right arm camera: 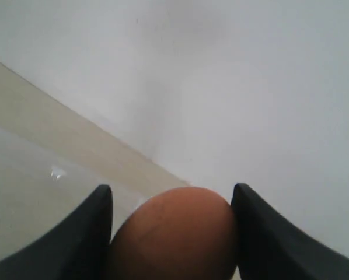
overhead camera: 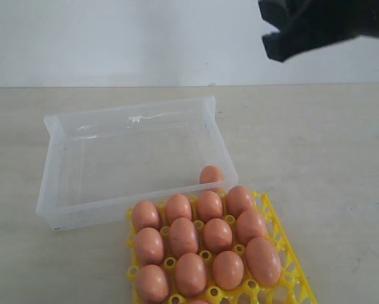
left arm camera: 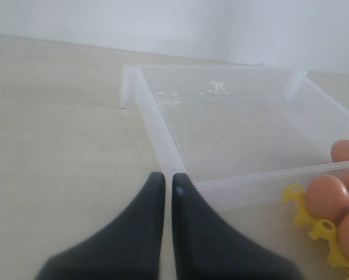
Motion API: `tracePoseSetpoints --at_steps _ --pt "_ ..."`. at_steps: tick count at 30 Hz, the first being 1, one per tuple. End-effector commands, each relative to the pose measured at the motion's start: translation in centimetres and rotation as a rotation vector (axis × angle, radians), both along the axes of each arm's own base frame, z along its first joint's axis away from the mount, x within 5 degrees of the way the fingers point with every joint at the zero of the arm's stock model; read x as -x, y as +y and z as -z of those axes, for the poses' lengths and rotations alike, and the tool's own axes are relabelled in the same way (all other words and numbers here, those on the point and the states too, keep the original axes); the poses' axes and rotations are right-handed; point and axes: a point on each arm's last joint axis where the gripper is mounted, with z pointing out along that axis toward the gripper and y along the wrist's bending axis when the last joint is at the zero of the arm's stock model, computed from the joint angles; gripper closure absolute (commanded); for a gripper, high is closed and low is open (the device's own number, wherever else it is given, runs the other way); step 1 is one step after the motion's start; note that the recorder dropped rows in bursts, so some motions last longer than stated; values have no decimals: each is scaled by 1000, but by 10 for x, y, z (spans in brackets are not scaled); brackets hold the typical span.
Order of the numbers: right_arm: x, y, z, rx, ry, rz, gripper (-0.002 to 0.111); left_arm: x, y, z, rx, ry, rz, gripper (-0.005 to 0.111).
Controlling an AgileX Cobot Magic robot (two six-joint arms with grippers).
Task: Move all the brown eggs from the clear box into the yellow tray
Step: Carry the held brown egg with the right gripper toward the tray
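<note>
The clear box [overhead camera: 132,117] stands on the table with one brown egg [overhead camera: 211,174] left inside, at its corner nearest the yellow tray [overhead camera: 292,256]. Several brown eggs [overhead camera: 183,235] fill the tray's cups. My right gripper [overhead camera: 291,31] hangs high above the table behind the tray. In the right wrist view the right gripper [right arm camera: 173,189] is shut on a brown egg [right arm camera: 177,239]. The left gripper [left arm camera: 168,182] is shut and empty, above the table, well short of the box. The left wrist view also catches the tray's edge [left arm camera: 296,201] and some eggs [left arm camera: 326,197].
A pale wall runs behind the beige table [overhead camera: 329,139]. The tray sits tight against the box's front wall, and its front edge runs out of the exterior view.
</note>
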Motion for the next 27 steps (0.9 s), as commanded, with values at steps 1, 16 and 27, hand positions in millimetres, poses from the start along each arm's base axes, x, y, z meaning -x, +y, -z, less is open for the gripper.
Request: tracePoseSetpoints --at_steps 1,16,27 --pt "-12 -40 44 -181 152 45 108 -1 0 1 -8 0 2 103" --pt "-35 -76 60 -773 73 -403 108 -1 0 1 -8 0 2 103" --pt "10 14 124 -415 341 -849 108 -1 0 1 -8 0 2 103"
